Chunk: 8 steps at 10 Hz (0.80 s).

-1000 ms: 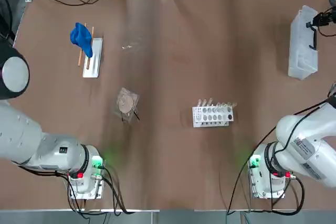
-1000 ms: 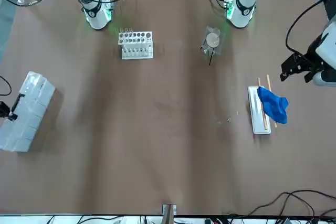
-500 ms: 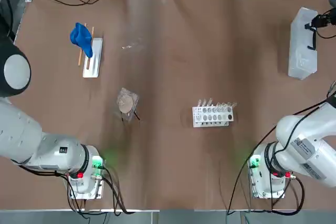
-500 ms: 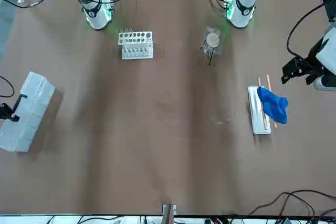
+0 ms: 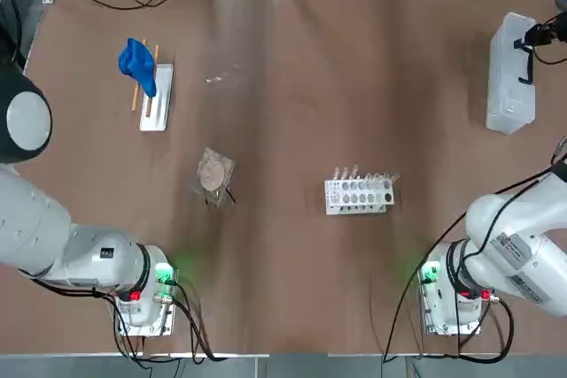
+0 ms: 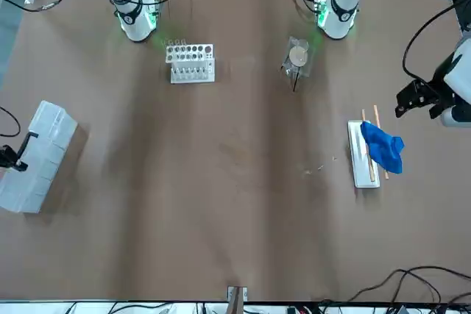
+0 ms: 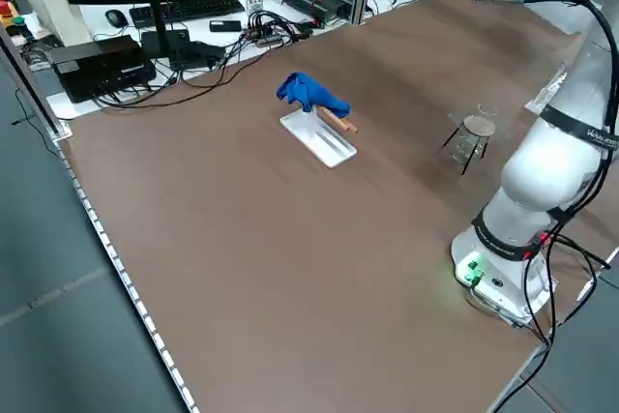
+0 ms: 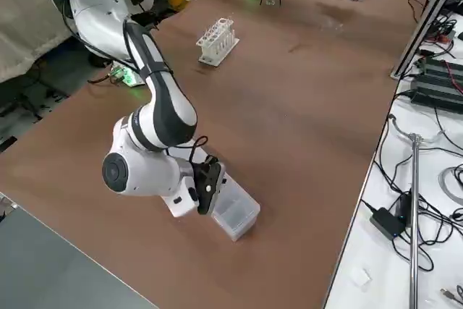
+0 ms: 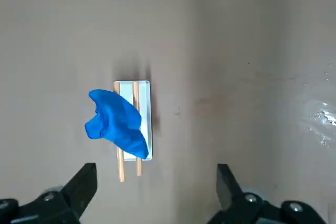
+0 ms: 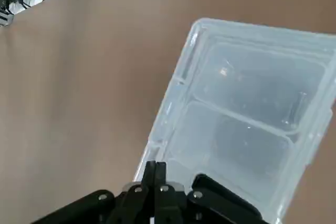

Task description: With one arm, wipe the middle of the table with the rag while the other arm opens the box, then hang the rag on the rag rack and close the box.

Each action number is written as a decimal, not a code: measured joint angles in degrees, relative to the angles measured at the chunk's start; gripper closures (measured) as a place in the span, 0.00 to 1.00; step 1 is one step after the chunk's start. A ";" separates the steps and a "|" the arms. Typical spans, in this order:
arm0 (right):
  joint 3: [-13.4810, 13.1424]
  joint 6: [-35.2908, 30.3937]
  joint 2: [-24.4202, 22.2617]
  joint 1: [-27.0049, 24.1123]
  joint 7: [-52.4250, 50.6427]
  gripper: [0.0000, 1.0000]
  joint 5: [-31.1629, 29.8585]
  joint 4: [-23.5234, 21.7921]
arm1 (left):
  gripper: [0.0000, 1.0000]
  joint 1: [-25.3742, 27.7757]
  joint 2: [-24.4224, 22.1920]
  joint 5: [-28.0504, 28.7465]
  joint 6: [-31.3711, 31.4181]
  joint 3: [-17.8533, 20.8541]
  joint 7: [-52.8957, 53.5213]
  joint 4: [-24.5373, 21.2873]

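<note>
Hugging table edge, box (image 5: 511,71), right pincer (image 10: 156,174)

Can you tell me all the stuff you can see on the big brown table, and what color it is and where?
rag: 1, bright blue, draped on the rag rack, far left of the table
rag rack: 1, white base with light wooden rods, far left
box: 1, whitish see-through with black handle, far right edge
test-tube rack: 1, white with holes, near middle, toward the right arm
small clear stand with a round disc: 1, near middle, toward the left arm
table: 1, plain brown
left gripper: 1, dark, open, above the table beside the rag rack
right gripper: 1, dark, shut, at the box's edge
</note>
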 joint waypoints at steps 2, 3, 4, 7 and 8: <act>0.10 0.07 -3.12 2.42 0.79 0.98 -3.06 1.74 | 0.00 0.10 0.01 0.00 -0.02 0.01 0.00 0.00; 0.19 -1.25 -6.76 3.90 3.79 0.97 -6.24 2.26 | 0.00 0.13 0.03 0.00 -0.02 0.01 0.00 0.00; 0.24 -3.85 -10.65 5.85 8.11 0.97 -9.61 2.31 | 0.00 0.15 0.03 0.00 -0.02 0.02 0.00 0.00; 0.30 -7.80 -19.81 14.03 21.13 0.94 -18.51 2.19 | 0.00 0.16 0.04 0.00 -0.03 0.02 0.00 0.00; 0.33 -9.81 -21.82 17.02 26.12 0.92 -21.37 2.12 | 0.00 0.16 0.05 0.00 -0.04 0.03 0.00 0.00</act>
